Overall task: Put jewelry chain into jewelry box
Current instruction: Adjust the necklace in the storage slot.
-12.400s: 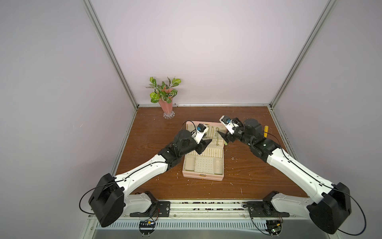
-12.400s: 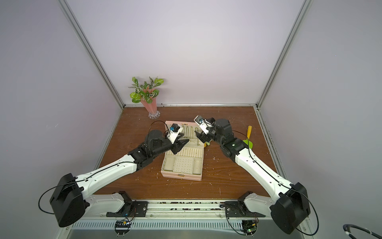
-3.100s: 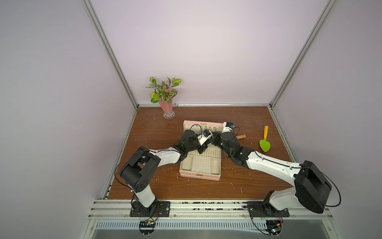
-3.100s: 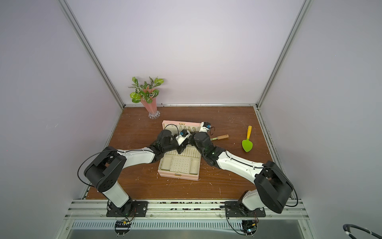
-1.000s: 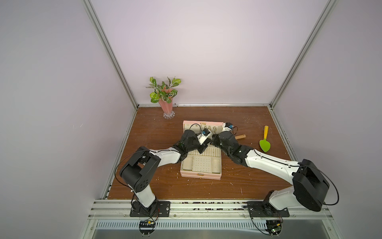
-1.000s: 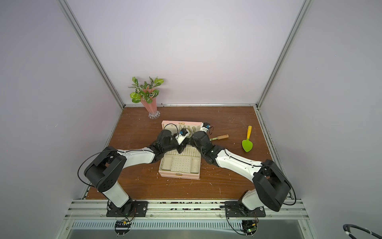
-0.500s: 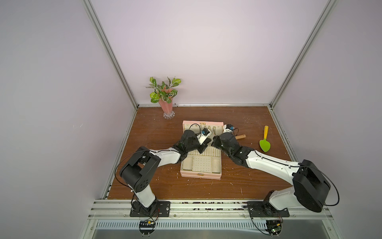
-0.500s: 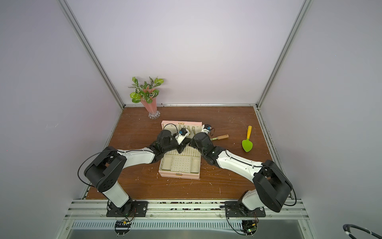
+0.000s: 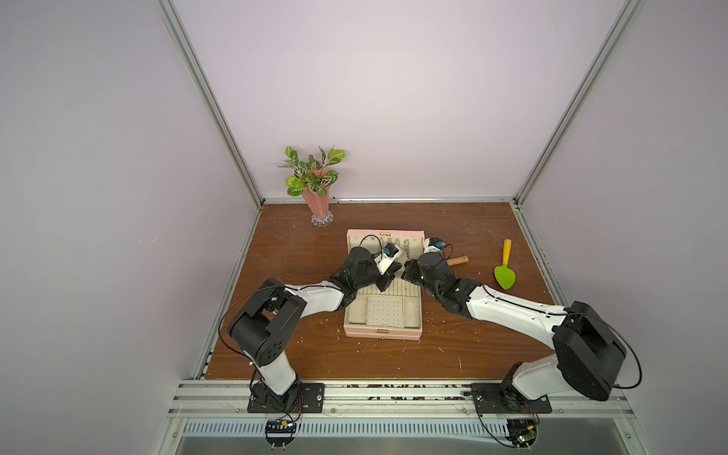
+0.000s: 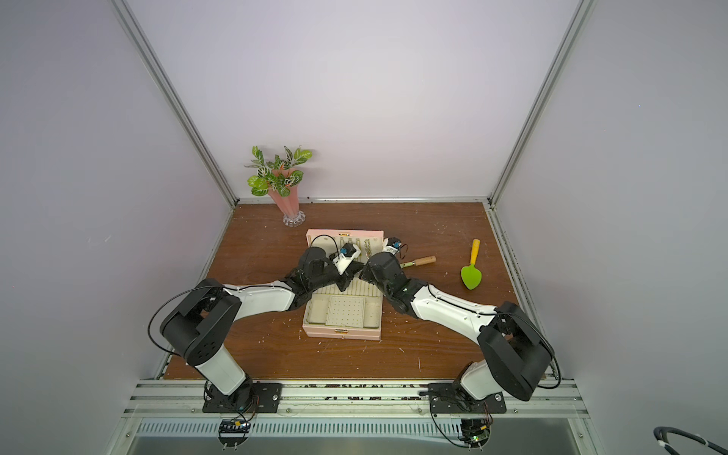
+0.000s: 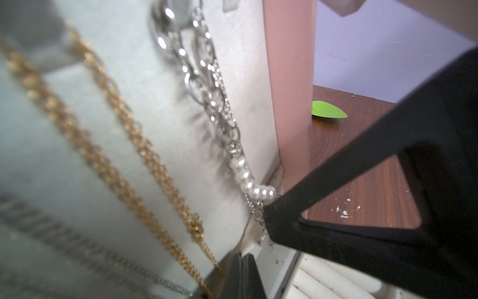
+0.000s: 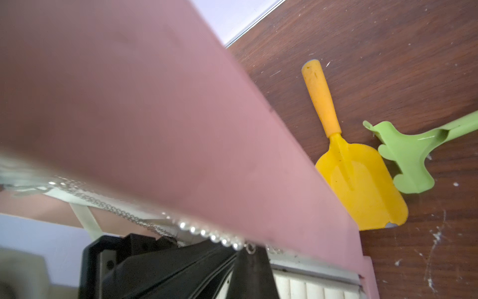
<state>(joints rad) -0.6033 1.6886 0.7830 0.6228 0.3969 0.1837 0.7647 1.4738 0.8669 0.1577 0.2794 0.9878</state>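
Note:
The pale pink jewelry box (image 9: pixel 382 335) (image 10: pixel 340 334) lies open with its lid (image 12: pixel 181 124) standing up at the back. The silvery jewelry chain (image 11: pixel 207 85) (image 9: pixel 406 249) hangs from a hook on the lid's cream lining near the right edge. It ends in a short run of pearls (image 12: pixel 207 235). My right gripper (image 12: pixel 243 252) (image 9: pixel 405 270) is shut, with the chain's thin lower end at its tips. My left gripper (image 11: pixel 241 261) (image 9: pixel 388 283) is shut and holds nothing. It sits low beside the gold chains (image 11: pixel 116 145) at the foot of the lid.
A pink vase with a plant (image 9: pixel 317 197) stands at the back left. To the right of the box lie a wooden-handled tool (image 9: pixel 457 260) and a green spade (image 9: pixel 504 275). Right of the lid lie a yellow shovel (image 12: pixel 357 178) and a green rake (image 12: pixel 413 155).
Compared with twelve seconds ago, both arms are lower and reach in to the lid. Over the last second nothing has visibly moved.

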